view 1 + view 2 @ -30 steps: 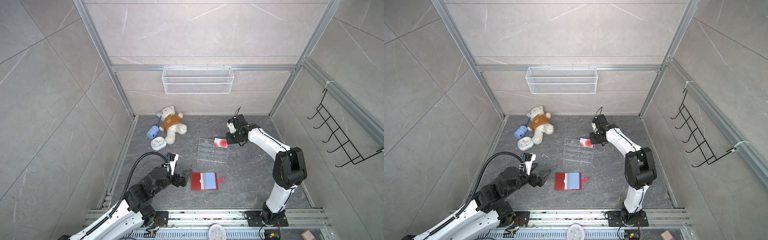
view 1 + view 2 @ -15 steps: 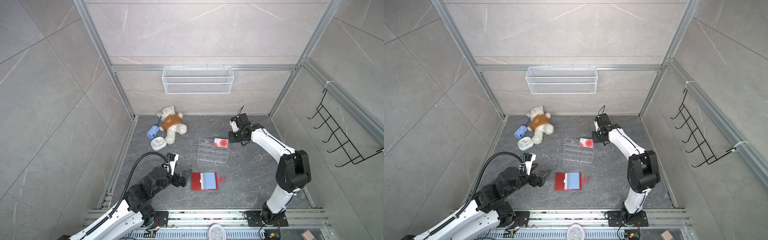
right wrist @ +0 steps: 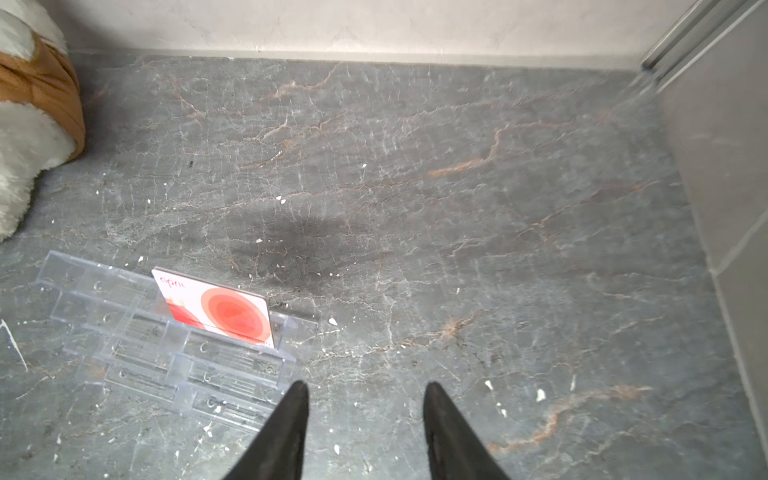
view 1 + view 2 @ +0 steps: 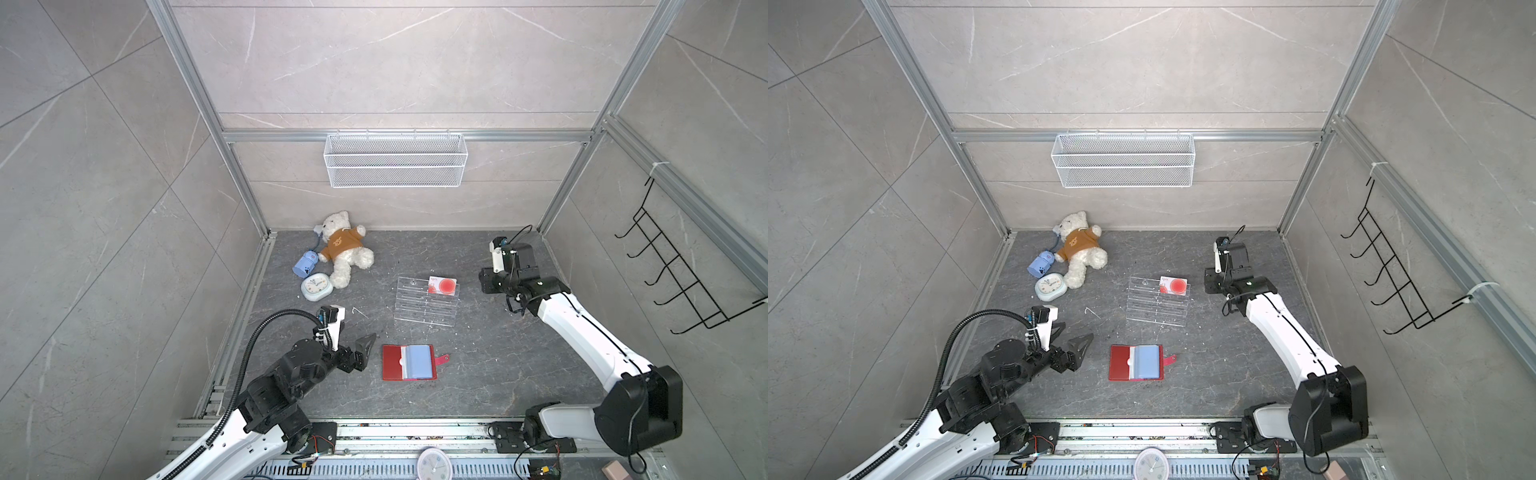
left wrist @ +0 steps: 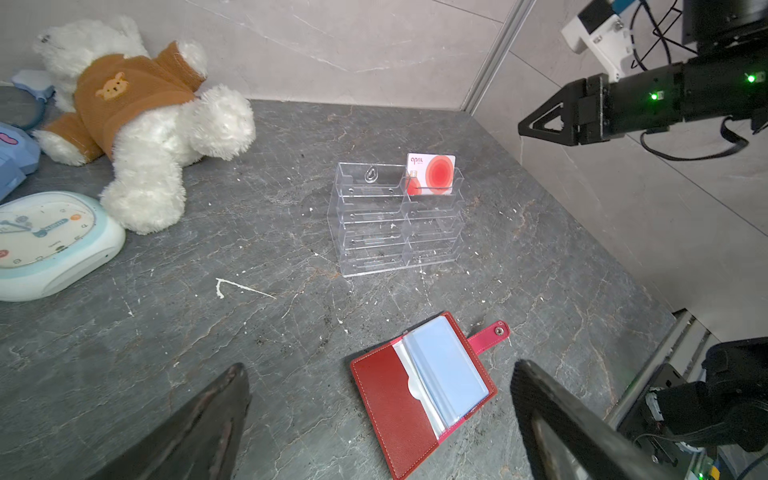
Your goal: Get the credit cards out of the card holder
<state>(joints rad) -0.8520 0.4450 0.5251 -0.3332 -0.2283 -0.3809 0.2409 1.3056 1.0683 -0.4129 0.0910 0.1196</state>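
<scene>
Here, left pincer (image 4: 1072,335) spread wide and empty at 9 o'clock of the card holder (image 4: 392,363), holder lying open on the floor, blue sleeves up, clear rack (image 4: 424,307) at its 12 o'clock, one credit card (image 4: 443,286) upright in the rack's 1 o'clock pocket, right pincer (image 3: 365,386) released, empty, at the card's 3 o'clock.

Surface (image 4: 498,353): dark grey stone-look slab w/ pale veins and white specks. One white V-shaped scratch (image 4: 358,311) left of centre.

Directly on it:
- teddy bear (image 4: 343,249), brown jumper, on its back, far left corner by the back wall
- small blue box (image 4: 305,264), just beside the bear on the left-wall side
- clock (image 4: 316,287), pale blue, flat, face up, just beside the bear's leg
- clear rack (image 4: 426,301), tiered, approx mid-surface, well apart from the bear
- card holder (image 4: 409,362), red, lying open and flat, blue sleeves up, snap tab out to the right. Sits near-edge side of the rack, not touching it.
</scene>
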